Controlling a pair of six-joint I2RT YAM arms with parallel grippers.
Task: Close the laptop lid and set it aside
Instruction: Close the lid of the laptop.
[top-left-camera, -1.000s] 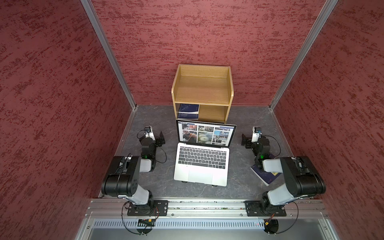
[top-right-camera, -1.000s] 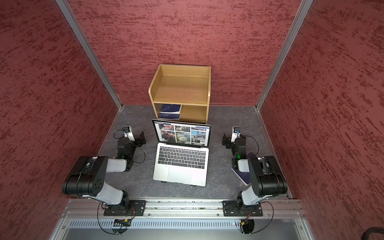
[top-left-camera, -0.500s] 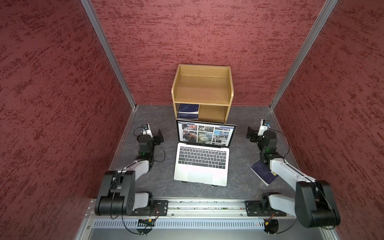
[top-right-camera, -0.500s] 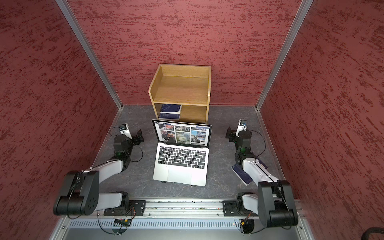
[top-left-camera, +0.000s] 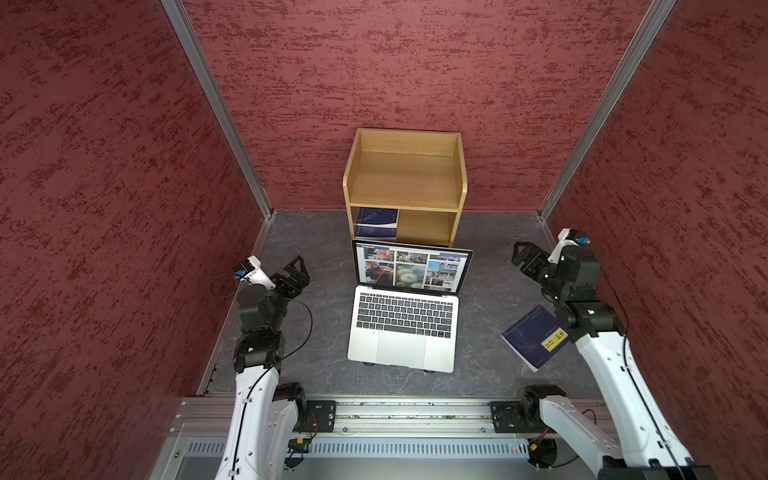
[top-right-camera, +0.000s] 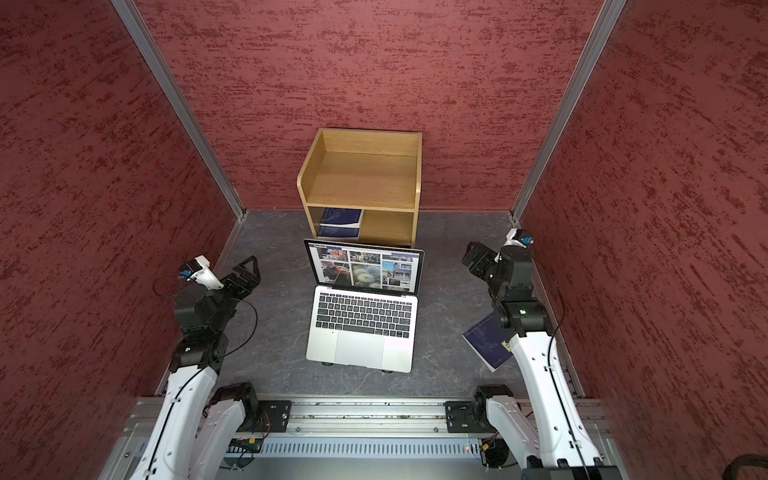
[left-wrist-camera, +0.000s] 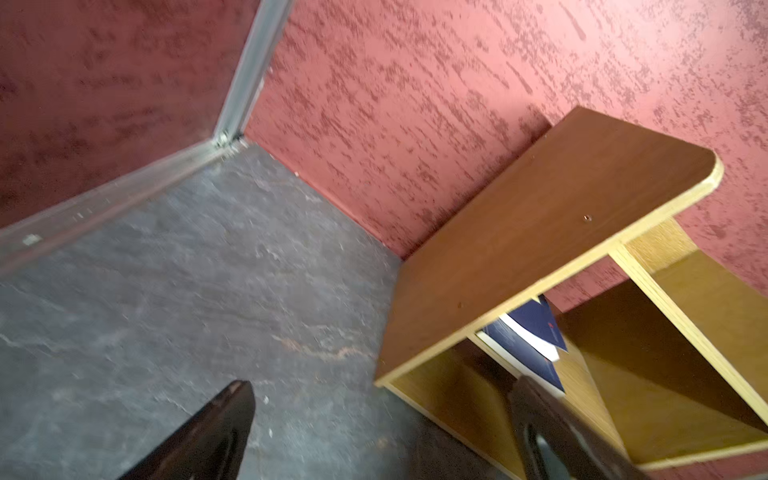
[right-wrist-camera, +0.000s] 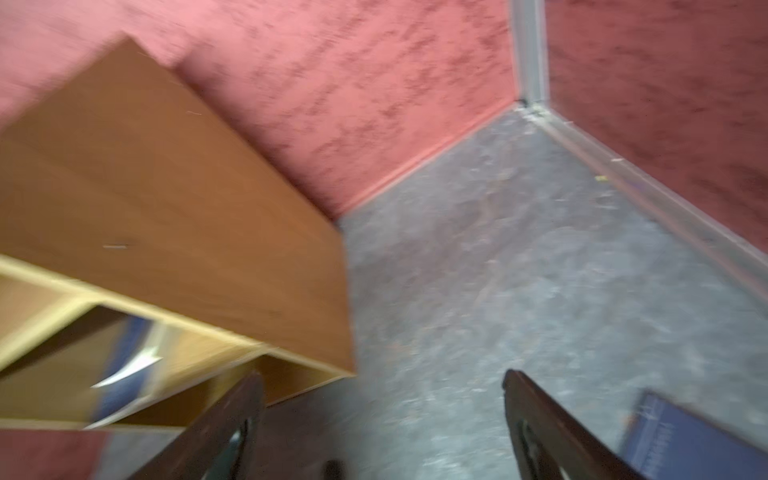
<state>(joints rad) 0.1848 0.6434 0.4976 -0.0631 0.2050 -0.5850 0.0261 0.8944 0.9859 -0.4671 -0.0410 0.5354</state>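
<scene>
The left gripper (top-left-camera: 300, 269) and the right gripper (top-left-camera: 521, 254), both with jaws spread and empty, now reach forward and higher than a second ago, when their arms sat folded back. They flank the laptop lid (top-left-camera: 411, 268) but remain well apart from it. The laptop (top-left-camera: 405, 332) stays open and unmoved in front of the wooden shelf (top-left-camera: 405, 187), so I judge the closing is only being approached.
</scene>
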